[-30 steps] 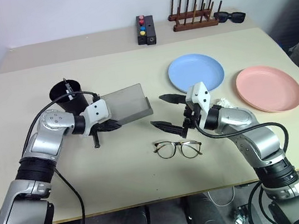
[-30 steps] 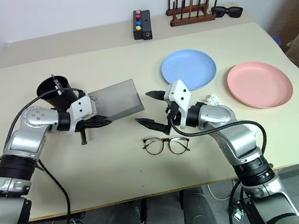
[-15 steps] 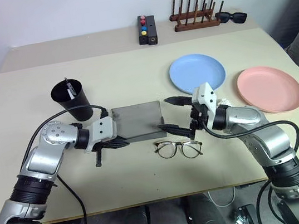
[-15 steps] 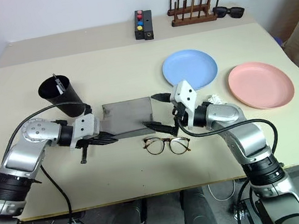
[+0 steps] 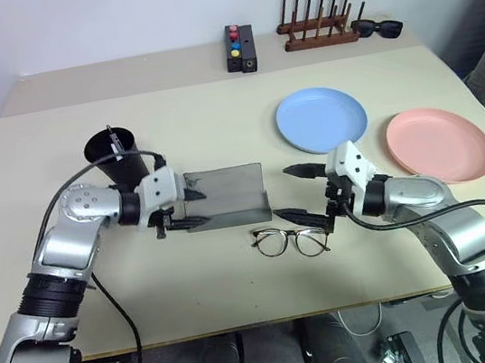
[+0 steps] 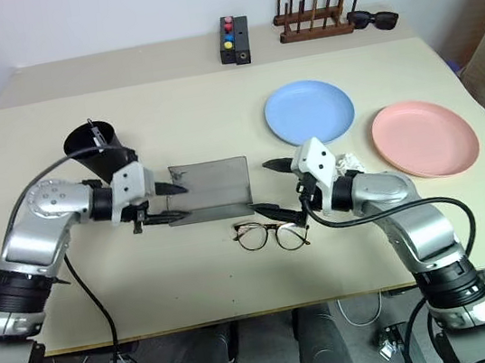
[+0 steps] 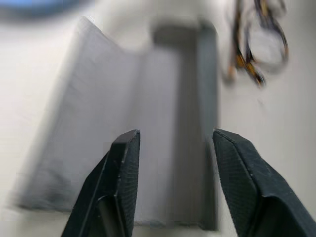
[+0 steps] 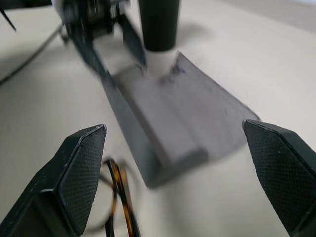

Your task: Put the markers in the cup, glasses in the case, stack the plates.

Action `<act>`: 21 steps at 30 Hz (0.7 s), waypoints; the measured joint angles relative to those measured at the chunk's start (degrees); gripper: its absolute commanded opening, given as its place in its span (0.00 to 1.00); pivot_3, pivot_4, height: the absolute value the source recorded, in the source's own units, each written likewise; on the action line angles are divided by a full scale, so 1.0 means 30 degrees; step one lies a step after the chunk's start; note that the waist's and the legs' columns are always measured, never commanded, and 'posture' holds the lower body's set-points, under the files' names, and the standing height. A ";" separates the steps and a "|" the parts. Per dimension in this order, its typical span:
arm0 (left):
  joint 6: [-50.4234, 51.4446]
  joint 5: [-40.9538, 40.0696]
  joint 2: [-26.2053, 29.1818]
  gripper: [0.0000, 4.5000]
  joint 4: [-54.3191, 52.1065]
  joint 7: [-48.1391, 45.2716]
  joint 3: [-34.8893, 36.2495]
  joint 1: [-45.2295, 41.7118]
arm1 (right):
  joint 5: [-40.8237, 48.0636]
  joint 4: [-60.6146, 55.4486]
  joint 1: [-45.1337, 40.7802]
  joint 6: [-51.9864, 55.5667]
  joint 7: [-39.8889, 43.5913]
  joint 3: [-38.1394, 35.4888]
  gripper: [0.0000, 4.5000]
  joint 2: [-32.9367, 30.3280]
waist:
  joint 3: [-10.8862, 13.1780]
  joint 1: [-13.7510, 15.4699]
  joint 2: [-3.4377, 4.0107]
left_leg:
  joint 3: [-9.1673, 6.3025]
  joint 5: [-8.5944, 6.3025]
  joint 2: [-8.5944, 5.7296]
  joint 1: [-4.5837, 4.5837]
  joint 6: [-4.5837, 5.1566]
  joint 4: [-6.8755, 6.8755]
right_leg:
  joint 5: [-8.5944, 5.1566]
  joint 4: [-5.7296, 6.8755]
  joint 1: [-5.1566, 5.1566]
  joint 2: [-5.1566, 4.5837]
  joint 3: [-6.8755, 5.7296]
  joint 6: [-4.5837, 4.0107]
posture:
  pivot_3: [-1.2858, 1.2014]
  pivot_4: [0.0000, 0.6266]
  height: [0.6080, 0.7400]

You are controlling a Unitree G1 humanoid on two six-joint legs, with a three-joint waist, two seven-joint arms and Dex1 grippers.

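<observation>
The grey case (image 5: 226, 195) lies open on the table between my two grippers. At its left end my left gripper (image 5: 193, 205) stands open, its fingers (image 7: 123, 173) apart and reaching over that end. My right gripper (image 5: 281, 194) is wide open at the case's right end, holding nothing. The wire-framed glasses (image 5: 290, 240) lie in front of the case, below the right gripper. The black cup (image 5: 116, 157) stands behind the left gripper with a marker (image 5: 112, 137) sticking up in it. The light blue plate (image 5: 321, 119) and the pink plate (image 5: 439, 143) lie apart at the right.
Along the back edge stand a black box with coloured buttons (image 5: 237, 48), a wooden rack (image 5: 316, 33) and black sunglasses (image 5: 375, 28). A small crumpled white thing (image 6: 346, 162) lies beside my right forearm.
The left gripper brought the raised, tilted case down onto the table, then opened and let it go. The right gripper drew back to the right, still open.
</observation>
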 measured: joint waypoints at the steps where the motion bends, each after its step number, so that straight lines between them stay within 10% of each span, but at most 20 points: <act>1: 0.0422 -0.0382 -0.0206 0.65 -0.0617 -0.0137 -0.0043 -0.0206 | 0.0006 -0.0280 0.0408 0.0034 0.0131 -0.0155 1.00 -0.0412 | 0.0000 -0.0002 0.0001 | -0.0001 -0.0003 0.0000 -0.0002 0.0005 0.0000 | -0.0002 0.0000 0.0000 0.0000 -0.0001 0.0002 | 0.52 0.24 0.99; 5: 0.1296 -0.0834 -0.1434 0.99 -0.2957 -0.0687 -0.1283 -0.1070 | -0.0016 -0.0590 0.1476 0.0090 0.0188 -0.1077 1.00 -0.1538 | -0.0001 0.0034 -0.0003 | 0.0002 -0.0014 -0.0008 -0.0008 0.0024 0.0055 | -0.0004 -0.0007 0.0034 -0.0008 -0.0001 0.0007 | 0.52 0.24 0.99; 21: -0.1932 0.3130 -0.6416 0.99 0.2276 -0.1797 -0.7222 -0.3983 | 0.0383 -0.4918 0.7152 0.1305 -0.1883 -0.4422 1.00 -0.2437 | -0.0003 0.0075 0.0003 | 0.0016 -0.0085 -0.0013 -0.0020 0.0145 0.0215 | -0.0080 -0.0014 0.0106 -0.0011 0.0000 0.0008 | 0.52 0.24 0.99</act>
